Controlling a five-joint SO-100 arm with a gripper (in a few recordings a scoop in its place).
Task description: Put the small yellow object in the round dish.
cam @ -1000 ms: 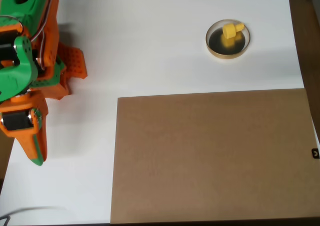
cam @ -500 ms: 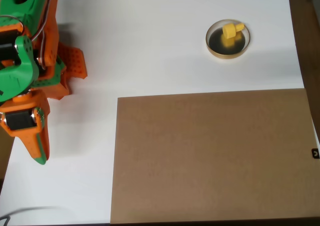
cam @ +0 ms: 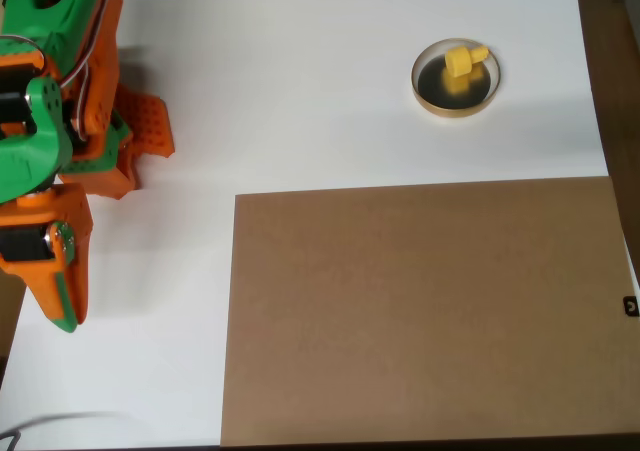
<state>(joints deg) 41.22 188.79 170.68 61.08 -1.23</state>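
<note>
Already the tiny bright yellow plastic piece (cam: 463, 59) lay inside the shallow tan-rimmed, black-bottomed round dish (cam: 428, 97), upper right. Far left, the orange-green gripper (cam: 62, 306) looked pressed together, empty. Reaching back might knock the dish.

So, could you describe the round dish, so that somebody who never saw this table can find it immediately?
In the overhead view, start at the big brown board on the white table and look above its upper right part. The round dish sits there alone, small, with a tan rim and a glossy black inside. A small yellow object lies in it, against the upper rim.
</note>
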